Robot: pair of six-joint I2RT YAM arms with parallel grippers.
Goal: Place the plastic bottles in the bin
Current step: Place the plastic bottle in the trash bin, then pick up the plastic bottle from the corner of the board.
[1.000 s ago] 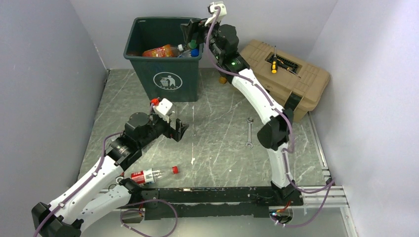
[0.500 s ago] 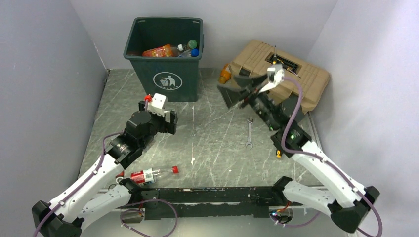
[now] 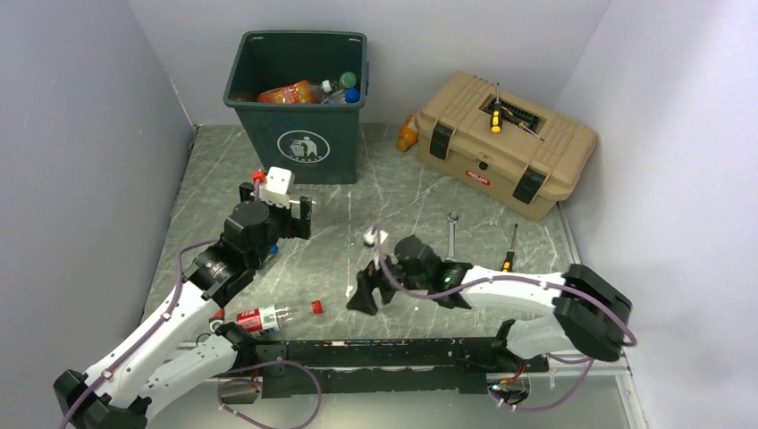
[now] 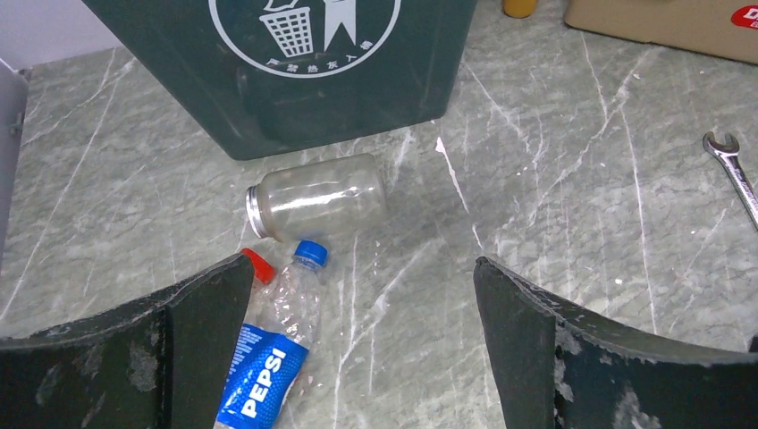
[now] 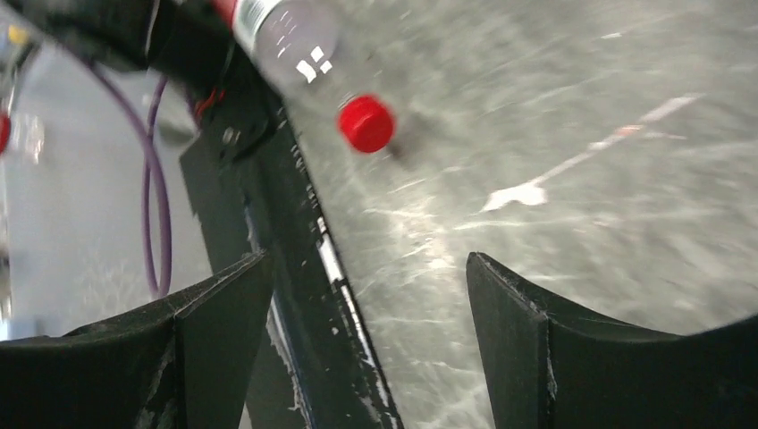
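Right gripper point(image 5: 366, 268), jaws apart and empty, faces the red-capped clear plastic bottle point(image 5: 295, 36) at the frame's top, apparently lining up a grasp. Left gripper point(image 4: 362, 264), equally spread, hovers over a blue-capped Pepsi bottle point(image 4: 273, 349) at lower left, the tall dark green plastic bin point(image 4: 295, 80) above it.

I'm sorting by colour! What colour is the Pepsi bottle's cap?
The cap is blue; left wrist view.

One bin point(image 3: 268, 147), one toolbox point(image 3: 465, 103), one wrench point(image 3: 452, 239), three screwdrivers point(image 3: 494, 121) point(image 3: 509, 256) — at least three loose bottles point(image 3: 277, 315) point(image 3: 408, 134) point(image 4: 273, 357).
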